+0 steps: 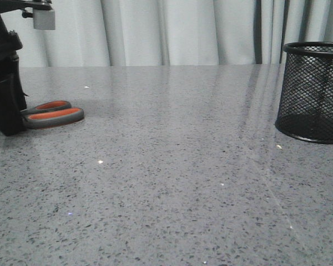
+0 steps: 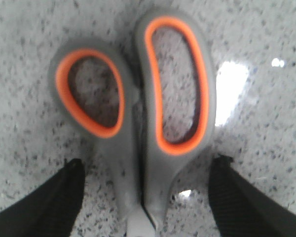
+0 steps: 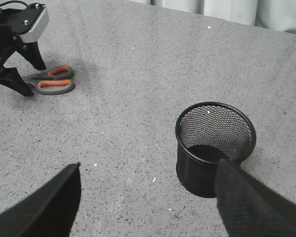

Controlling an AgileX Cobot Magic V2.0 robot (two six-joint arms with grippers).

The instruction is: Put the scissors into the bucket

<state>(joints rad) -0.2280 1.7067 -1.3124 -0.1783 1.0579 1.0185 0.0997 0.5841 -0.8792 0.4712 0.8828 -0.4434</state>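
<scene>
The scissors lie flat on the table at the far left, grey handles with orange-lined loops pointing right. They fill the left wrist view. My left gripper is open, its black fingers down on either side of the scissors' neck, apart from it; it also shows in the front view and the right wrist view. The black mesh bucket stands upright and empty at the far right, seen in the right wrist view. My right gripper is open, held above the table near the bucket.
The grey speckled table spreads between scissors and bucket. Pale curtains hang behind its far edge.
</scene>
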